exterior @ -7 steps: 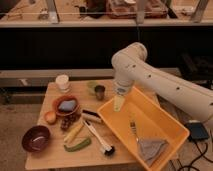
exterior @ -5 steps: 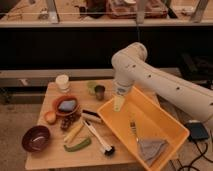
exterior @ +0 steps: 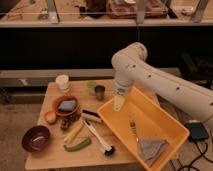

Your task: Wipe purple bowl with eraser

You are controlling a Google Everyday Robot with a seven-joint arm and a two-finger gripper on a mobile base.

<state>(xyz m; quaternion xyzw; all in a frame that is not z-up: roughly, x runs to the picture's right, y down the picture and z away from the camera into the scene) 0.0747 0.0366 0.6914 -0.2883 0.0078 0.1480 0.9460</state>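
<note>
The gripper point(exterior: 118, 105) points straight down with its fingers spread wide and, as far as can be seen, nothing between them. It hangs just above the left rim of the yellow bin point(exterior: 155, 117), which takes up the right side of the tabletop point(exterior: 55, 159) and holds a fork point(exterior: 133, 128) and a grey cloth point(exterior: 151, 148). The white arm point(exterior: 150, 80) reaches in from the right and bends down over the bin's back corner. That posture reads as a ready position before a pick, with the jaws parted to come down around something small. The eraser point(exterior: 91, 116), a small black and tan block, lies flat near the middle of the tabletop, just left of the bin's rim and beside the orange bowl point(exterior: 66, 106). That puts it close to the fingers, a little left of them and lower, toward the front edge. Lying flat and apart from the white-handled brush point(exterior: 96, 135) in front of it, it looks easy to take from above. The purple bowl point(exterior: 36, 138) sits upright at the tabletop's front left corner, well apart from the fingers, with the orange bowl, some fruit and a green vegetable point(exterior: 77, 145) between. Judging from this, the grasp is not yet made, and the wipe would need a carry from mid-table to the front left corner.
</note>
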